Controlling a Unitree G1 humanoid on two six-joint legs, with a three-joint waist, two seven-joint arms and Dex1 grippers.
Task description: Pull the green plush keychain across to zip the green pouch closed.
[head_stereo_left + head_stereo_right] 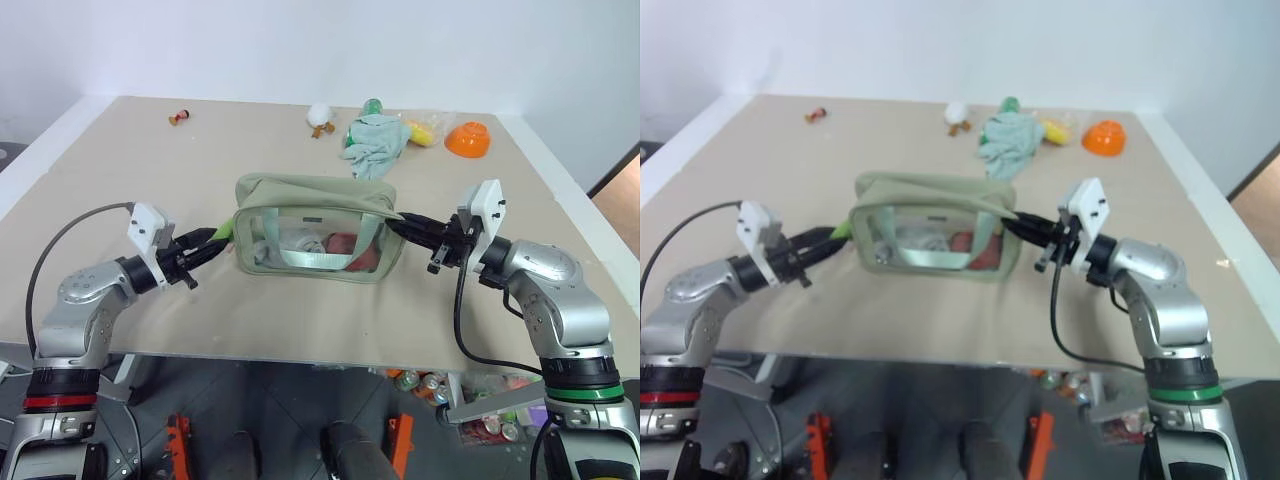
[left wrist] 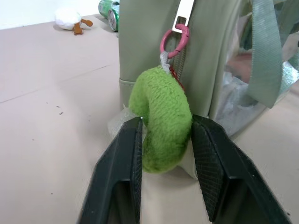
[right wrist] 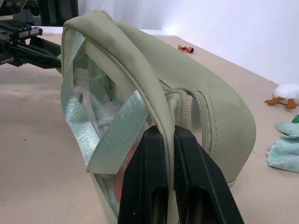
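Lime-green plush keychain (image 2: 161,119) is hanging at the green pouch's (image 1: 315,228) left end, pinched by the left gripper (image 2: 163,140); the zipper is running rightward toward the right gripper (image 3: 169,140), which is clamping the pouch's opposite end.

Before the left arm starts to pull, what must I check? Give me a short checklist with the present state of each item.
1. Left gripper closed on the keychain: ok, the plush sits squeezed between both fingers.
2. Keychain joined to the zipper pull by its pink clip: ok.
3. Right gripper clamped on the pouch at the opposite end: ok, fingers pinch the fabric edge.
4. Zipper track free along the top: cannot tell, only a part shows.
5. Webbing handle away from the zipper: ok, it hangs down the front window.
6. Cloth apart from the pouch: ok.
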